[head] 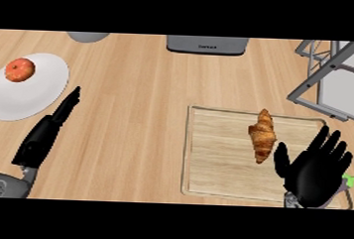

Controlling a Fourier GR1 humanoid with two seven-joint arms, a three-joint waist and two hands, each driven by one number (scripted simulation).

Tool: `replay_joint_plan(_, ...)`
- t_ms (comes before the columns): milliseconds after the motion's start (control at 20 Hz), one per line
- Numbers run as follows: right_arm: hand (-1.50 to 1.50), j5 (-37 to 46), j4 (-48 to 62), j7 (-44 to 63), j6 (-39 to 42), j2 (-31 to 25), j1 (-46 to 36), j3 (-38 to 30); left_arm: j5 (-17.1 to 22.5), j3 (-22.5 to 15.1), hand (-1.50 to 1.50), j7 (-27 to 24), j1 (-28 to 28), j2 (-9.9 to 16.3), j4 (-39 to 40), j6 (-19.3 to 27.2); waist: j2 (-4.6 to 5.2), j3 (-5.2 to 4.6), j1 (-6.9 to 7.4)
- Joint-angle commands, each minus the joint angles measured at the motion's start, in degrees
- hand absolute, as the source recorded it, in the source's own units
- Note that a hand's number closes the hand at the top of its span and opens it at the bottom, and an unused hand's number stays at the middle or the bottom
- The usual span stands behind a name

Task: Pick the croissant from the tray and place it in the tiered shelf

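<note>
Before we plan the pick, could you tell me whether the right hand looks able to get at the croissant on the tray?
Probably yes. The right hand is open over the tray, just right of the croissant, and nothing lies between them.

This is a kitchen: a pale wooden counter (136,115) carries a white plate (45,92) with an apple (20,69), a wooden tray (215,162) bearing a croissant (262,135), and a grey wire shelf (332,77).

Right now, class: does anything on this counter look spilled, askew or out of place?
Nothing stands out. The croissant lies intact on the tray, and the apple sits on its plate.
</note>
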Motion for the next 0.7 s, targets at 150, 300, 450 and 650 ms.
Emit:
replay_joint_plan(150, -1.50, 5.6, 0.8, 24.7, 23.1, 0.2, -13.0, 12.1, -0.9, -1.1, 0.00, 1.1, -2.7, -2.9, 1.6, 0.2, 0.06, 0.86, 0.68)
replay_joint_plan(300, -1.50, 5.4, 2.4, 31.4, 25.8, 0.2, -13.7, 18.7, 0.4, 1.0, 0.00, 0.1, -3.1, -1.1, 3.2, -2.3, 0.01, 0.93, 0.49)
replay_joint_plan(450, -1.50, 3.9, 4.2, 31.5, 27.5, 0.2, -16.4, 18.2, -1.0, 0.4, 0.00, -0.8, -4.0, -2.8, 4.9, -1.6, 0.09, 0.97, -0.09)
replay_joint_plan(650, -1.50, 5.4, 6.7, 31.6, 25.3, 0.2, -18.0, 16.9, 0.5, 2.3, 0.00, 1.1, -4.9, -1.3, 3.8, -3.5, -0.04, 1.05, -0.01)
